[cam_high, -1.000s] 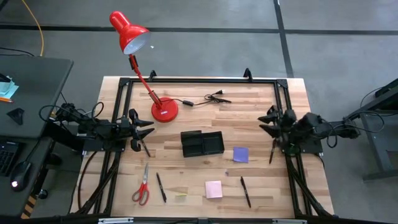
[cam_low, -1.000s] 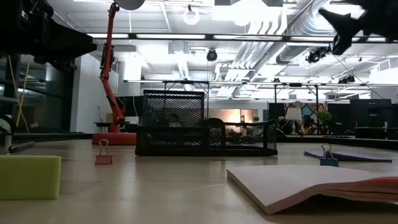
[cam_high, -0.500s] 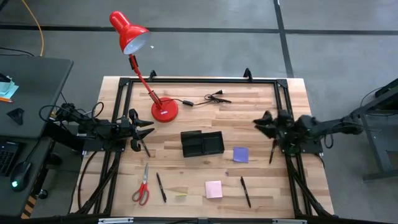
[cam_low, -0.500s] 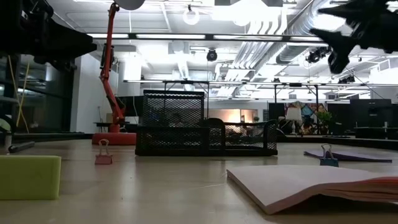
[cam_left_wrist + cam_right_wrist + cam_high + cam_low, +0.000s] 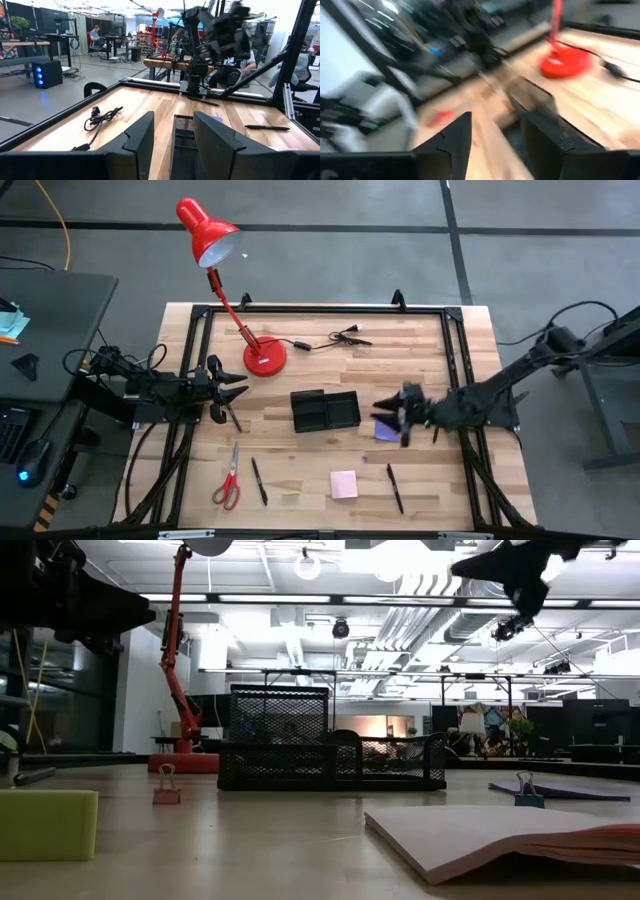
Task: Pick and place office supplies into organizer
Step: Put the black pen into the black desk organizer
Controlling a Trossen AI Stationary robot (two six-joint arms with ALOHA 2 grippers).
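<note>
The black mesh organizer (image 5: 325,411) (image 5: 330,755) stands at the table's middle. The red-handled scissors (image 5: 229,478) and a black pen (image 5: 259,480) lie near the front left. A pink sticky pad (image 5: 343,484) and another pen (image 5: 395,487) lie at the front right. A purple pad (image 5: 385,434) lies right of the organizer. My right gripper (image 5: 403,420) (image 5: 495,122) hangs open in the air over that pad, touching nothing. My left gripper (image 5: 226,391) (image 5: 172,120) waits open at the left edge, pointing level toward the organizer.
A red desk lamp (image 5: 262,356) stands at the back left, and its black cable and plug (image 5: 335,338) trail toward the back middle. A small yellow pad (image 5: 45,825) and two binder clips (image 5: 165,790) (image 5: 523,788) lie near the front edge.
My right gripper has swung out from the table's right edge toward the middle, sinking a little and turning as it went. It now hangs over the purple pad. Nothing on the table has moved.
</note>
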